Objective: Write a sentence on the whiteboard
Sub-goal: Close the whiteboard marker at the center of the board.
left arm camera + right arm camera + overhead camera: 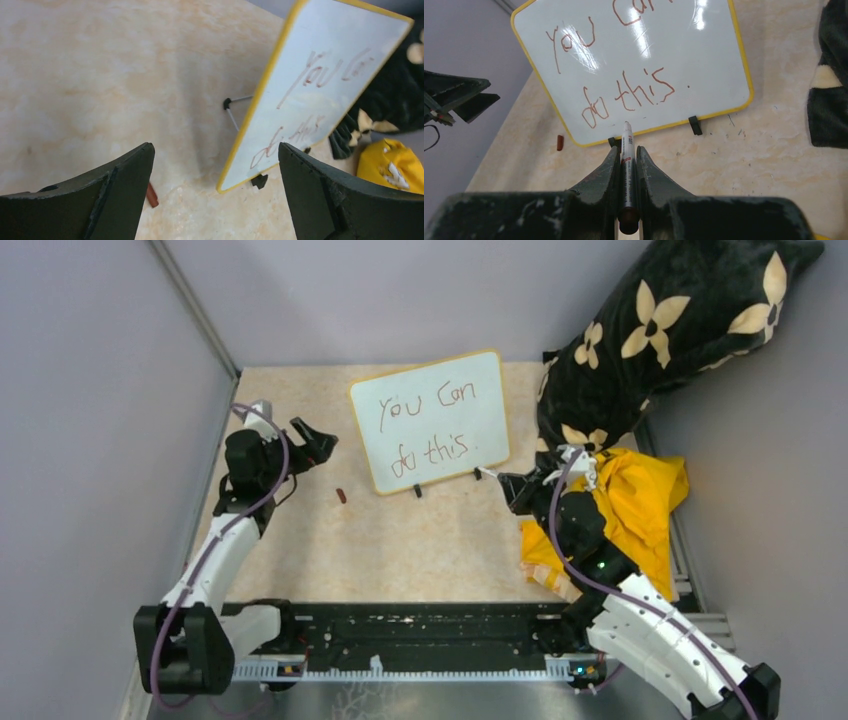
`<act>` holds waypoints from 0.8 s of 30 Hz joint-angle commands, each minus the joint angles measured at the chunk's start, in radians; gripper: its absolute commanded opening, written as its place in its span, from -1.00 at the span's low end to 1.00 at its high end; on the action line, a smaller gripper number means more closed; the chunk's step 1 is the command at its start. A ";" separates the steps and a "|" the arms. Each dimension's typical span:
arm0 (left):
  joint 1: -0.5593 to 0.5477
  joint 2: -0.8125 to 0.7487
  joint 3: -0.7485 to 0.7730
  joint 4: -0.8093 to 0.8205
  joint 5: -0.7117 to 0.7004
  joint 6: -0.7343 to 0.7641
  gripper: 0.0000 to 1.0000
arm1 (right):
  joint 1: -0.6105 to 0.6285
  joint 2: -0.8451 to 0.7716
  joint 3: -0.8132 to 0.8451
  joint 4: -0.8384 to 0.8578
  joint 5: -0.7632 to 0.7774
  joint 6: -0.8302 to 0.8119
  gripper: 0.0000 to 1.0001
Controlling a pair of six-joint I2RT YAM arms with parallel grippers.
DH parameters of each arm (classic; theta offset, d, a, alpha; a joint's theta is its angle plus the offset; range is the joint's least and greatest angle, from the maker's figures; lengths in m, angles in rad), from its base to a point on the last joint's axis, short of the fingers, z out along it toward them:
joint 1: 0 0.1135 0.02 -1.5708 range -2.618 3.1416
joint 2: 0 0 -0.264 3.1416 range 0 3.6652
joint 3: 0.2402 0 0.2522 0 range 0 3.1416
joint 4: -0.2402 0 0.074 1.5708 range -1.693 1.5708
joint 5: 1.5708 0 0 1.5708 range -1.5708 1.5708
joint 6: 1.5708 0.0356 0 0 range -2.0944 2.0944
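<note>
The whiteboard [455, 455] stands tilted on its black feet at the back middle of the table, yellow-framed. The sentence [432, 412] "You can do this." is on it in reddish-brown, in two lines. My right gripper [503, 481] sits just right of the board's lower corner, shut on a white marker [628, 167] whose tip points at the board's bottom edge [649, 131]. My left gripper [318, 445] hovers left of the board, jaws wide open and empty. A small brown marker cap [342, 496] lies on the table between the left gripper and the board.
A black pillow with cream flowers [670, 330] leans in the back right corner. Yellow cloth [645, 500] lies beside the right arm. Grey walls close in the left, back and right. A black rail [400, 635] runs along the near edge.
</note>
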 commanded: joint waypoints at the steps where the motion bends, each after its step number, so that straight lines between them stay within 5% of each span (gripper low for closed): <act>1: 0.005 -0.066 0.029 -0.334 -0.326 -0.141 0.98 | 0.024 -0.019 0.091 -0.037 -0.023 -0.037 -1.00; 9: 0.003 -0.147 -0.110 -0.336 -0.380 -0.166 0.98 | 0.037 -0.020 0.142 -0.087 0.012 -0.034 -1.00; 17: 0.000 0.127 0.036 -0.518 -0.255 -0.100 0.98 | 0.036 -0.012 0.119 -0.121 -0.014 -0.056 -1.00; 24: -0.089 0.275 0.137 -0.617 -0.332 -0.144 0.98 | 0.038 -0.025 0.117 -0.154 -0.009 -0.100 -1.00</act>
